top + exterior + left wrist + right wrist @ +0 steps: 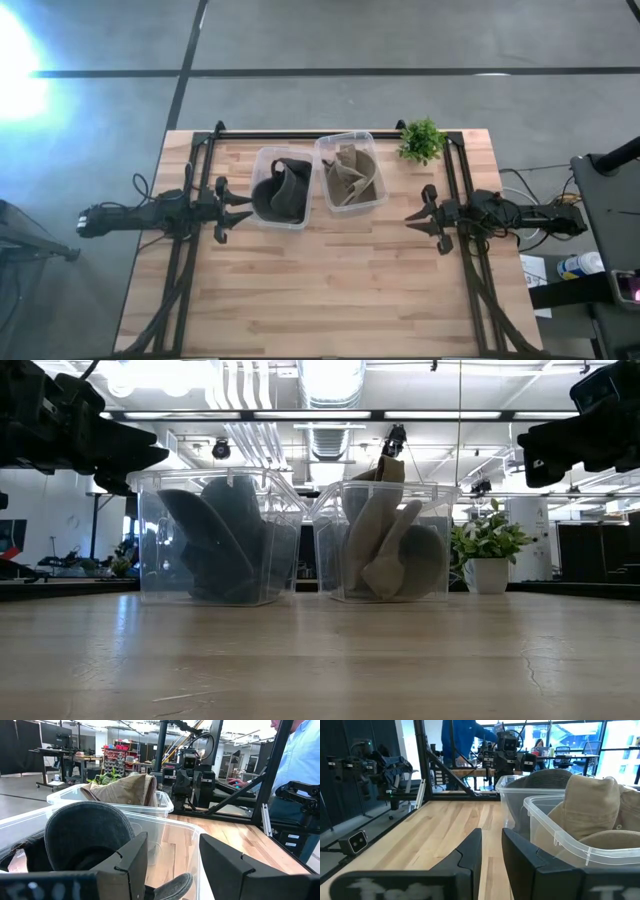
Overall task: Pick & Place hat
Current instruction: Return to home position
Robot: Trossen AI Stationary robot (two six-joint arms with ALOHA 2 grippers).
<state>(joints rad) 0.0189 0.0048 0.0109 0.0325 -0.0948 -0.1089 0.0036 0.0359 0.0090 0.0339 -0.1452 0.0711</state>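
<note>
Two clear plastic bins stand side by side on the far middle of the table. The left bin point(280, 188) holds a dark grey hat point(87, 832), which leans against the bin's wall. The right bin point(351, 170) holds a tan hat point(590, 805), upright, its top above the rim point(385, 470). My left gripper point(243, 207) hovers open just left of the dark hat's bin, its fingers at the left rim. My right gripper point(412, 218) hovers to the right of the tan hat's bin, open by a narrow gap point(492, 845).
A small potted plant point(421, 140) stands at the far right corner of the table. Bare wood stretches across the near half point(330, 290). Black frame rails run along both sides of the table point(190, 250). A person in a blue shirt point(300, 760) is beyond the table.
</note>
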